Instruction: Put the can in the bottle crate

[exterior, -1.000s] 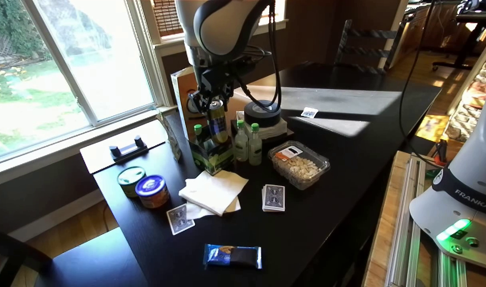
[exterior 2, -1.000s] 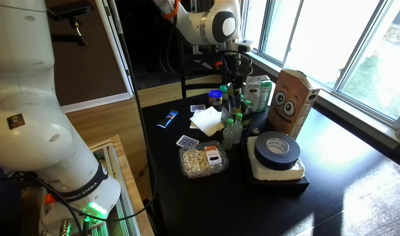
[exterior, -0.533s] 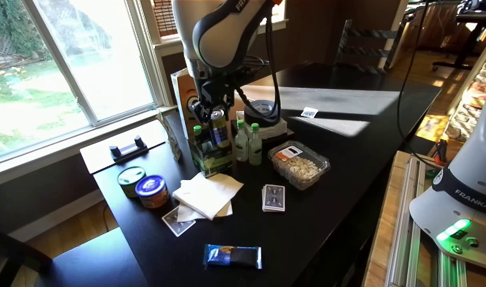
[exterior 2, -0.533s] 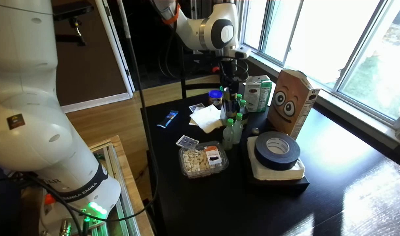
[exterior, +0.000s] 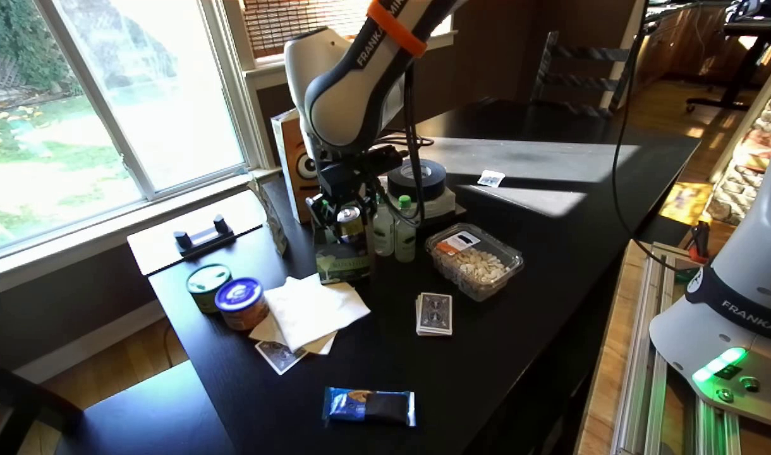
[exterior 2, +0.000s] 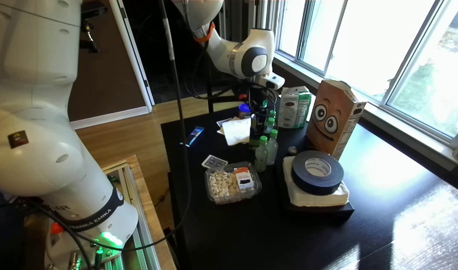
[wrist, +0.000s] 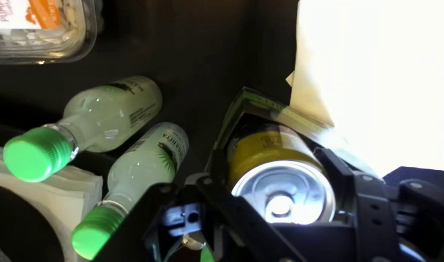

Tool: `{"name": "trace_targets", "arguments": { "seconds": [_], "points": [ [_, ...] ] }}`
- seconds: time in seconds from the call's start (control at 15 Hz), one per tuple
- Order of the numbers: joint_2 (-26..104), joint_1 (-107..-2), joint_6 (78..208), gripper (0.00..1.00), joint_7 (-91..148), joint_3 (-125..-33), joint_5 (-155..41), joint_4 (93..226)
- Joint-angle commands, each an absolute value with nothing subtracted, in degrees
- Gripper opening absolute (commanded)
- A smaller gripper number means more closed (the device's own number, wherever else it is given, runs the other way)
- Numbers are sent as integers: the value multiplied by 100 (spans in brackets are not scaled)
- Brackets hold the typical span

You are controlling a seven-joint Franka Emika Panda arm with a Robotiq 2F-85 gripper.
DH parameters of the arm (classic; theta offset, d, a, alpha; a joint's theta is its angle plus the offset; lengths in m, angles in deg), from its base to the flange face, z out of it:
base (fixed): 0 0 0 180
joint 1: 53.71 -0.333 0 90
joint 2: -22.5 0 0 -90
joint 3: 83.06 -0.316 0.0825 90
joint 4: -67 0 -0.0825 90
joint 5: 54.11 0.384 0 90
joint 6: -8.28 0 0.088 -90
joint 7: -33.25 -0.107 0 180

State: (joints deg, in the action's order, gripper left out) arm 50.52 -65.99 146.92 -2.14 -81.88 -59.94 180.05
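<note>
The can (exterior: pixel 349 222), yellow and dark with a silver top, stands in the bottle crate. Its silver lid fills the middle of the wrist view (wrist: pixel 287 187). The bottle crate (exterior: pixel 342 265) is a low dark green cardboard carrier with a printed front. Its edge shows around the can's lower part in the wrist view (wrist: pixel 260 101). Green-capped bottles (exterior 2: pixel 270 123) stand in its far part. My gripper (exterior: pixel 342 215) points down over the crate, a finger on each side of the can's top, starting to open. The can's base is hidden by the crate.
Two loose green-capped bottles (exterior: pixel 405 237) stand close beside the crate. White napkins (exterior: pixel 313 313) lie at its front, near the blue-lidded tin (exterior: pixel 241 303). A plastic tub (exterior: pixel 477 260), tape roll (exterior 2: pixel 317 172), card stack (exterior: pixel 435 313) and box with eyes (exterior 2: pixel 328 116) are around.
My gripper has come down with the can, which sits deeper in the crate. The crate has turned and shifted, and the napkins and loose card have slid toward the tins.
</note>
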Motion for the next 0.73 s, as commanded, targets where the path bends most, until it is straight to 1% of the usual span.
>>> {"name": "trace_targets", "arguments": {
  "seconds": [0.0,0.07,0.13,0.47,0.6,0.67],
  "points": [
    [5009,-6489,14712,94,-282,-8172,-5566,17939],
    [4886,-6459,14711,99,-309,-8111,-5535,17987],
    [4729,-6447,14712,100,-374,-8021,-5568,18039],
    [3626,-6229,14862,100,-488,-7757,-5666,18288],
    [3261,-6024,15188,100,-206,-7899,-5386,18346],
    [3736,-6078,14847,100,-355,-7846,-5683,17991]
  ]
}}
